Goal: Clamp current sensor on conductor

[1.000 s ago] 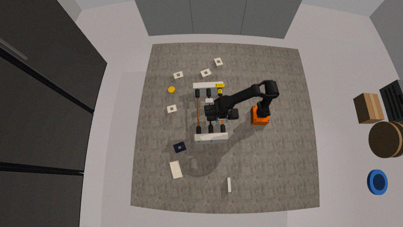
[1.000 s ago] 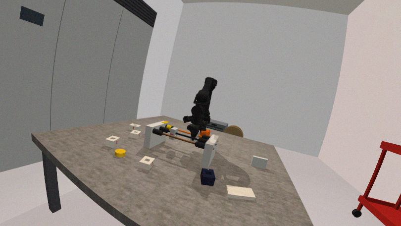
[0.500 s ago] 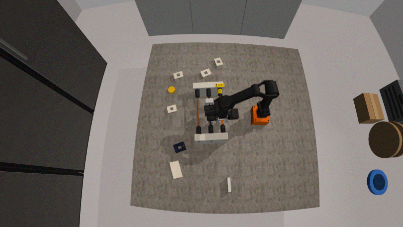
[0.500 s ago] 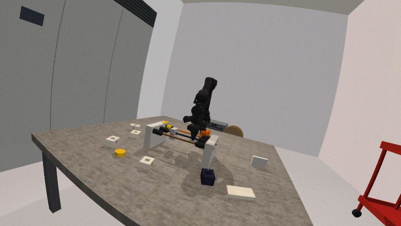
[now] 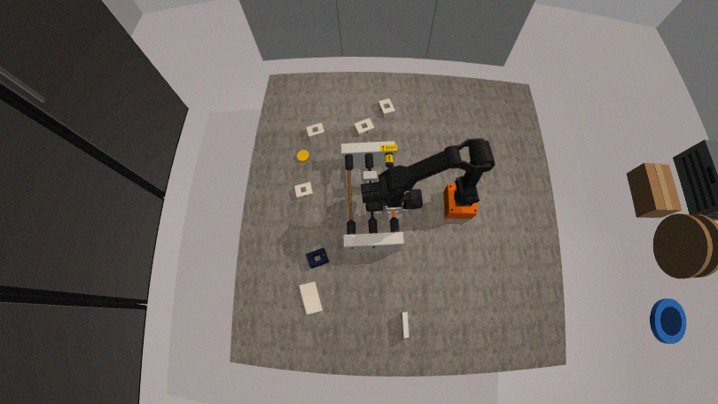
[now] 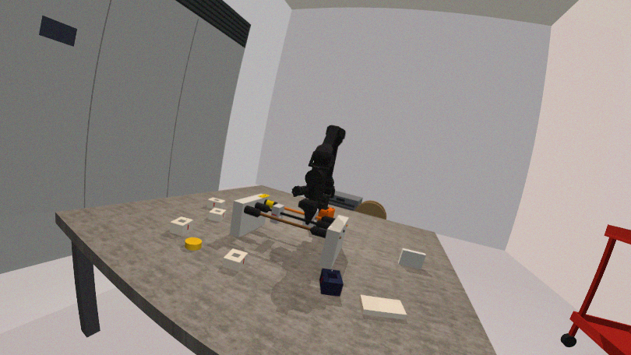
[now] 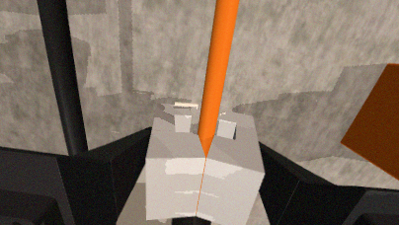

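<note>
The pale sensor (image 5: 387, 210) (image 7: 173, 187) lies directly between the fingertips of the 1 gripper (image 5: 392, 206) (image 6: 309, 220) (image 7: 201, 138), clenched on its sides; the orange conductor (image 5: 393, 213) (image 6: 293, 210) (image 7: 219, 64) runs lengthwise between the 2 fingers, so release should mean spreading them crosswise, if it has latched, which I cannot tell. Counted: 3 conductors, 2 end blocks (image 5: 374, 239) (image 6: 335, 242), 4 white square rings (image 5: 298, 190) (image 6: 229, 260), 1 navy one (image 5: 310, 260) (image 6: 331, 286).
</note>
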Available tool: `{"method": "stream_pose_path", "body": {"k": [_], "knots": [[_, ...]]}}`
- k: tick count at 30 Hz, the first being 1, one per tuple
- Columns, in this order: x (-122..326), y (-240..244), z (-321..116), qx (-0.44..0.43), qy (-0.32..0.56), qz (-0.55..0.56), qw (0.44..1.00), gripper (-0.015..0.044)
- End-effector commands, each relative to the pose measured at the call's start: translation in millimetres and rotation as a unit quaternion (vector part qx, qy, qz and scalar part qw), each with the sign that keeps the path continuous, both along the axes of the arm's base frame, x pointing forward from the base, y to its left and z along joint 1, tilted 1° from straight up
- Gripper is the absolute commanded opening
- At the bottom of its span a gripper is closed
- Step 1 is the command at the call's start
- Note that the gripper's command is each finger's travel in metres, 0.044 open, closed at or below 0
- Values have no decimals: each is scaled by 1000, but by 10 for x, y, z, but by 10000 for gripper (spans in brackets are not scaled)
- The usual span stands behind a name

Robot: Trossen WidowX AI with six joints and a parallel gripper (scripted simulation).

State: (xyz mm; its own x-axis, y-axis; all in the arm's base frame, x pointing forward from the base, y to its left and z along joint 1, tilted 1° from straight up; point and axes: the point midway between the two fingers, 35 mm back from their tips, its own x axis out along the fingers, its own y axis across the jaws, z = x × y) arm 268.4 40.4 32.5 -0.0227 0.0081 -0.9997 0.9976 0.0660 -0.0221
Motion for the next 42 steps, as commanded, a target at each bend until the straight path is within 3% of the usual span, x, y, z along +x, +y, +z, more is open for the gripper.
{"method": "stream_pose_path", "body": {"k": [1, 11, 28, 31, 42], "knots": [[5, 1, 7, 0, -2, 0, 1000, 0], [5, 1, 7, 0, -2, 0, 1000, 0], [1, 1, 26, 1, -15, 0, 1000, 440], [1, 5, 130, 5, -78, -1, 997, 440], [27, 8, 15, 6, -101, -2, 995, 440]]}}
